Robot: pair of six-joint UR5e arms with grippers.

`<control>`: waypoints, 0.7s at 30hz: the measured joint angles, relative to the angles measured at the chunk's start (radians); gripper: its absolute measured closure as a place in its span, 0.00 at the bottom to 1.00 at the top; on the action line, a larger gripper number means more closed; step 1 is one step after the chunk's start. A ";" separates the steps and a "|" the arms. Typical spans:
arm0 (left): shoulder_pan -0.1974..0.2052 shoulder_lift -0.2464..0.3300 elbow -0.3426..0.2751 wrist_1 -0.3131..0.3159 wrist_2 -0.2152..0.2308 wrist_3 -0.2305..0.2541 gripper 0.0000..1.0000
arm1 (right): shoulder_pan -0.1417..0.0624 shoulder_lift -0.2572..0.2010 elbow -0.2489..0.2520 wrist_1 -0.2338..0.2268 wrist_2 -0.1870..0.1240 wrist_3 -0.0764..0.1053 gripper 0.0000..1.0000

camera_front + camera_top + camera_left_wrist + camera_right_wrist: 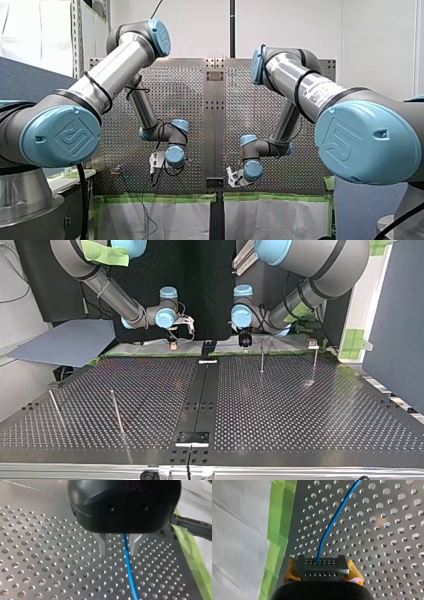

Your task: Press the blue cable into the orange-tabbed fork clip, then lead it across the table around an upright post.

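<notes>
Perforated metal tabletop (300,410), edged with green tape (279,530), lies under both arms.

Closest in, in the right wrist view, the blue cable (329,527) is seen running straight into the right gripper (322,563). Its yellow-padded fingers appear closed on the cable. Ahead of them the cable curves loosely over the holes. In the left wrist view the cable passes through the gap of the left gripper (118,552). The metal fingers (102,546) there are held apart and nothing is pinched.

The cable is judged light, thin and pliant, with a smooth jacket that may slip or spring back. It is best gripped close beside the stretch to be pressed, with a short span kept between the grippers.

Only in the top view are the upright posts shown, two on the left and two on the right. A small fitting (313,343) at the far edge may be the clip, but this cannot be told. The cable cannot be made out there.
</notes>
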 joint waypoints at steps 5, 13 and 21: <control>-0.001 0.000 0.005 -0.003 -0.021 0.000 0.88 | -0.001 0.001 0.000 0.000 -0.002 0.000 1.00; -0.002 0.000 0.006 -0.004 -0.027 0.010 0.98 | -0.003 0.001 0.001 0.000 -0.004 0.000 1.00; -0.002 0.000 0.006 -0.005 -0.029 0.037 0.98 | -0.005 0.001 0.000 0.001 -0.005 0.000 1.00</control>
